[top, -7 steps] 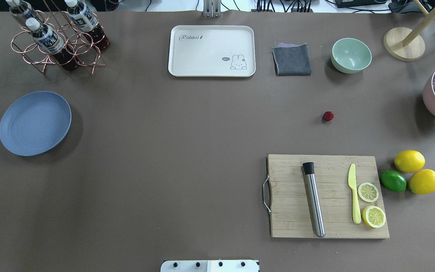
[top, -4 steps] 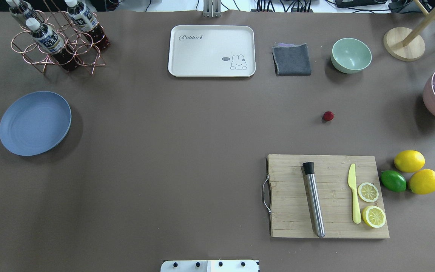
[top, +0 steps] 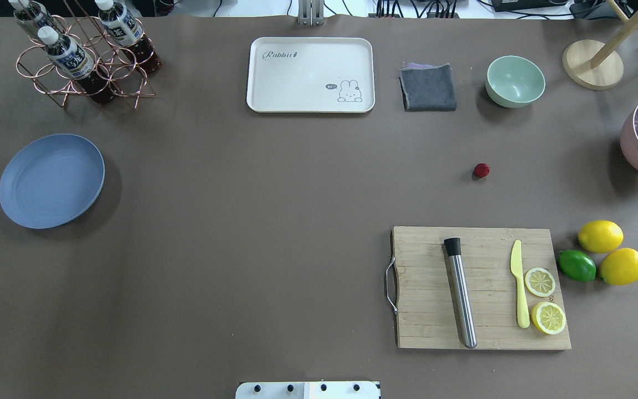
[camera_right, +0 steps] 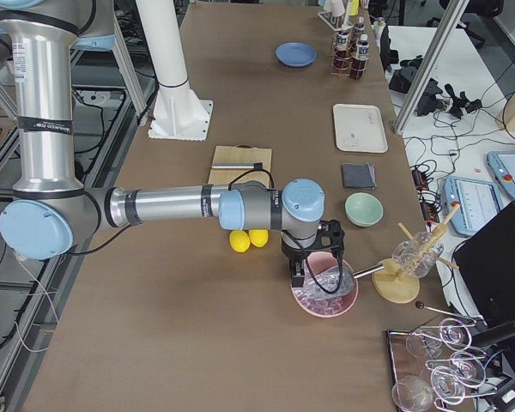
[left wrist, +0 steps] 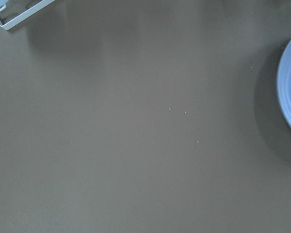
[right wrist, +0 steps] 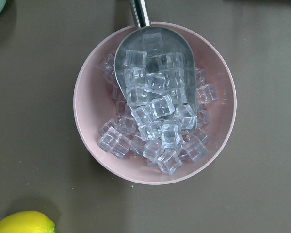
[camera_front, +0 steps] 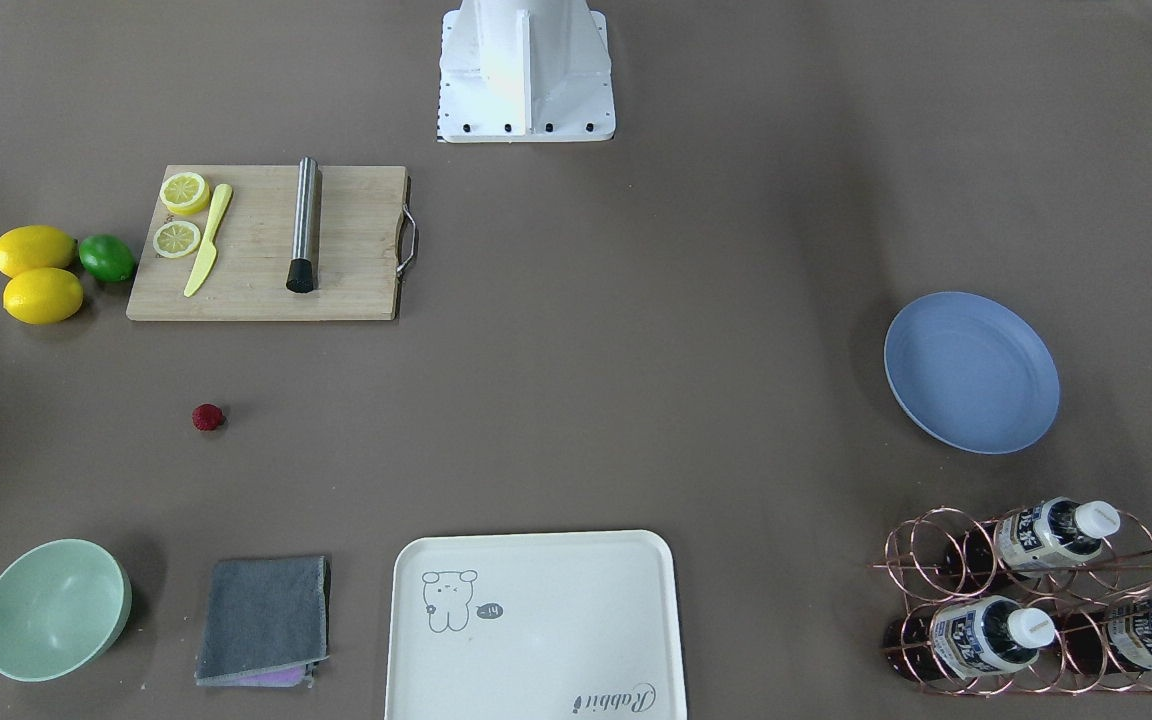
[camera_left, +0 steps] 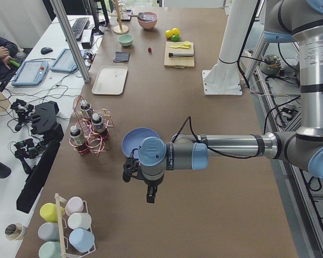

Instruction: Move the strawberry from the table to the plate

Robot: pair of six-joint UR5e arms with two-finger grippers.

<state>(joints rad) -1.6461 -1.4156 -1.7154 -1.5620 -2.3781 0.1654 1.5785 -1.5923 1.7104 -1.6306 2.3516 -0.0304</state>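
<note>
The strawberry (top: pixel 481 170) (camera_front: pixel 207 417), small and dark red, lies alone on the brown table (top: pixel 269 221), between the green bowl and the cutting board. The empty blue plate (top: pixel 51 180) (camera_front: pixel 971 372) sits far off at the table's left side. No gripper shows in either view from above. In the exterior left view my left gripper (camera_left: pixel 149 194) hangs over bare table just short of the plate (camera_left: pixel 134 141). In the exterior right view my right gripper (camera_right: pixel 313 273) hangs over a pink bowl of ice. Whether either is open or shut, I cannot tell.
A cutting board (top: pixel 482 288) carries a steel muddler, a yellow knife and lemon halves. Two lemons and a lime (top: pixel 576 265) lie to its right. Green bowl (top: pixel 514 81), grey cloth (top: pixel 428 87), cream tray (top: pixel 310 75), bottle rack (top: pixel 83 52), ice bowl (right wrist: pixel 155 102) line the edges.
</note>
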